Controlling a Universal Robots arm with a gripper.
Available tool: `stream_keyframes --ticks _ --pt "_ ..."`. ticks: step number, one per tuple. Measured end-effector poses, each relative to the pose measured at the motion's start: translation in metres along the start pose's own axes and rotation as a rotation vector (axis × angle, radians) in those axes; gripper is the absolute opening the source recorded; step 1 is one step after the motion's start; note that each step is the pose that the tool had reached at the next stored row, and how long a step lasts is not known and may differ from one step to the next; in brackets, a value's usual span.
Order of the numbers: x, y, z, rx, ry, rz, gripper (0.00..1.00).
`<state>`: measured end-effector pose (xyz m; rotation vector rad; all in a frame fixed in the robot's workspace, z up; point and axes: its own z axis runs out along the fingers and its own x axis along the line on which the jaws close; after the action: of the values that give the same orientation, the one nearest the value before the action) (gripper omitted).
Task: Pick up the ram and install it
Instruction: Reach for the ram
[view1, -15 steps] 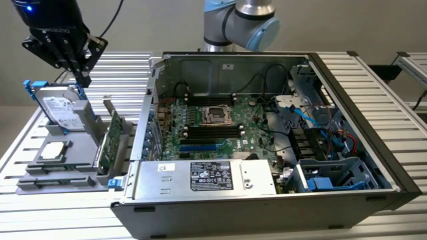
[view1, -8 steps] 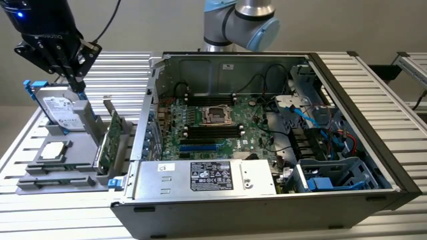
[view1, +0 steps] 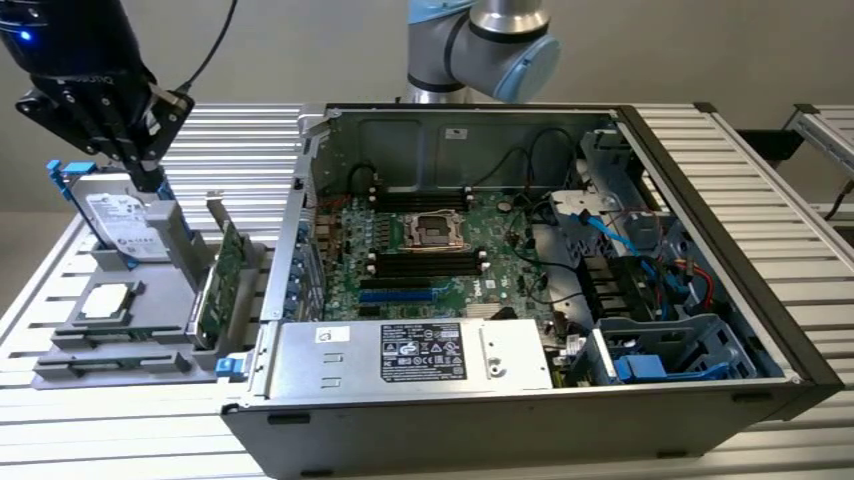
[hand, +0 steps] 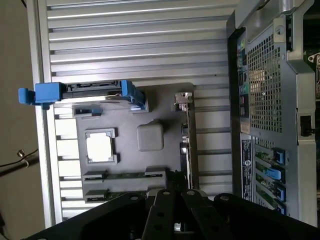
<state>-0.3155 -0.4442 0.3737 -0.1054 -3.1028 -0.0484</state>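
The ram (hand: 125, 175) shows edge-on as a thin dark strip held between the clips of a grey holder tray (hand: 165, 115). In the exterior view the ram (view1: 114, 354) sits at the near end of that tray (view1: 167, 300). A second strip (hand: 107, 192) lies in the slot beside it. My black gripper (view1: 150, 182) hangs high over the tray, with its fingers together and nothing between them. In the wrist view the gripper (hand: 176, 197) looks down on the tray. The motherboard's black memory slots (view1: 424, 262) lie inside the open case.
A hard drive in a blue caddy (hand: 85, 94), a processor (hand: 100, 148) and a green expansion card (view1: 220, 285) standing on edge share the tray. The open computer case (view1: 534, 420) stands at the exterior view's right, with its power supply (view1: 414, 352), cables and drive cage.
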Motion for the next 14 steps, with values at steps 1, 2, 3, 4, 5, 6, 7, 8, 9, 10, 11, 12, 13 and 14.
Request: stream_keyframes --ticks 1,2,3,4,5,6,7,8,9,10,11,12,13,14 --pt "0.0002 -0.0002 0.0002 0.0006 0.0005 -0.003 0.11" --pt "0.0004 -0.0003 0.0004 0.0013 0.0012 -0.007 0.11" --pt "0.0005 -0.0004 0.0007 0.0019 0.002 -0.012 0.11" --pt "0.0006 -0.0005 0.001 0.0024 0.0032 -0.018 0.11" --pt "0.0007 -0.0005 0.0013 0.0031 0.0046 -0.024 0.11" --pt "0.0007 -0.0006 0.0017 0.0037 0.006 -0.031 0.11" --pt "0.0008 -0.0006 0.002 0.0043 0.0074 -0.038 0.11" --pt "0.0007 -0.0007 0.0023 0.0051 0.0087 -0.045 0.11" --pt "0.0008 -0.0007 0.0025 0.0064 0.0099 -0.051 0.11" --pt "0.0009 -0.0007 0.0027 0.008 0.0109 -0.057 0.11" --pt "0.0011 -0.0007 0.0029 0.0094 0.0119 -0.062 0.11" --pt "0.0013 -0.0008 0.0032 0.0107 0.0127 -0.067 0.11" --pt "0.0018 -0.0009 0.0036 0.0112 0.013 -0.07 0.11" --pt "0.0024 -0.0011 0.0041 0.0115 0.0132 -0.073 0.11"
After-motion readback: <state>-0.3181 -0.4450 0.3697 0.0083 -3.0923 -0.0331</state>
